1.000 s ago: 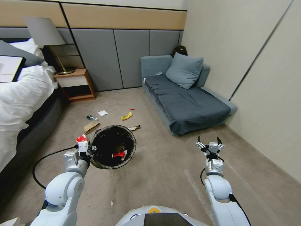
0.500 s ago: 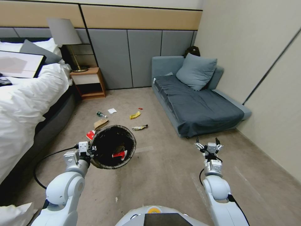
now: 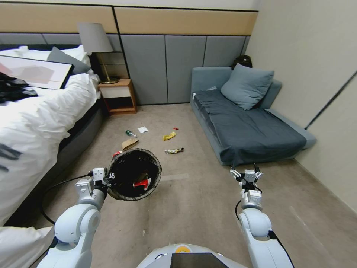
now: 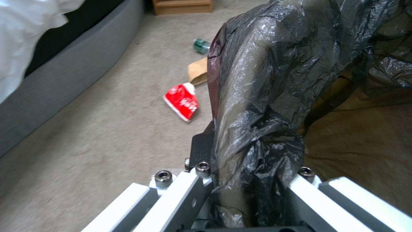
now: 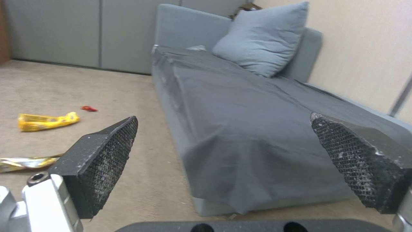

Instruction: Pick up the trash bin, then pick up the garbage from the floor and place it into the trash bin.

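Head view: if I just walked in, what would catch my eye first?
The left gripper holds a black-lined trash bin up off the floor by its rim, a red wrapper inside. Beyond it, litter dots the carpet between bed and sofa. The right gripper hangs open, empty.

Trash bin [image 3: 134,179]: black liner, red-and-white wrapper inside. Floor litter: red-white packet [image 4: 182,101], brown paper bag [image 3: 129,143], yellow packet [image 3: 169,136], white scrap [image 3: 142,129]. Sofa [image 3: 248,130] grey-blue, carpet [image 3: 193,201] beige.
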`<state>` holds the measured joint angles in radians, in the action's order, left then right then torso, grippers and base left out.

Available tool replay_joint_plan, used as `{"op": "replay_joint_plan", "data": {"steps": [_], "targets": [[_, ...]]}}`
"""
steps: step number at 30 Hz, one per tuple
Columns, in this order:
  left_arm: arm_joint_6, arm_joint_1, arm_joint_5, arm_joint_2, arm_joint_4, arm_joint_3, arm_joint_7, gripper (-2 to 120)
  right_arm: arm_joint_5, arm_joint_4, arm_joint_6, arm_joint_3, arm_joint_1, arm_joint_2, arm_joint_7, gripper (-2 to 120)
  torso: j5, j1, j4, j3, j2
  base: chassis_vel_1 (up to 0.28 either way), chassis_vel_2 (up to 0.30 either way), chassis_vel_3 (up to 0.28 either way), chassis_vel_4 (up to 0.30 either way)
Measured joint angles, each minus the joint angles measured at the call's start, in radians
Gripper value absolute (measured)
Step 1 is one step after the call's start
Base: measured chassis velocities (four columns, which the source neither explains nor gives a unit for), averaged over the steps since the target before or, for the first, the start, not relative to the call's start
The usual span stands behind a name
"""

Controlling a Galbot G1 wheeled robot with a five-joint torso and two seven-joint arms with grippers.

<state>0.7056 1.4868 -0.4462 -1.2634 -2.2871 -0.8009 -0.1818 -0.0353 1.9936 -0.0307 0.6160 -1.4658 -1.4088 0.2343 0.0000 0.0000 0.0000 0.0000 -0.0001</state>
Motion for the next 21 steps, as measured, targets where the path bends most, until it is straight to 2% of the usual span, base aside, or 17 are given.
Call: {"op": "replay_joint_plan", "data": {"steps": [5,13,21], "targets": [[-0.001,-0.001,0.000,0.001,0.004,0.000,0.000,1,-0.008,-0.010,0.006,-0.003,0.006,-0.003,0.023,100,0.0001,0.000,0.0000,0.000,0.000,0.062,0.060,0.074,0.061],[-0.011,-0.003,0.013,0.001,0.012,-0.001,-0.004,1,0.017,-0.024,0.069,-0.003,0.006,-0.003,0.024,100,0.0000,0.000,0.0003,0.000,0.000,0.055,0.060,0.068,0.064],[-0.016,0.004,0.046,-0.002,0.010,0.000,0.014,1,0.037,-0.053,0.155,0.028,0.004,-0.005,-0.057,100,0.0001,0.000,-0.0004,0.000,0.000,0.000,0.000,0.000,0.000]]}}
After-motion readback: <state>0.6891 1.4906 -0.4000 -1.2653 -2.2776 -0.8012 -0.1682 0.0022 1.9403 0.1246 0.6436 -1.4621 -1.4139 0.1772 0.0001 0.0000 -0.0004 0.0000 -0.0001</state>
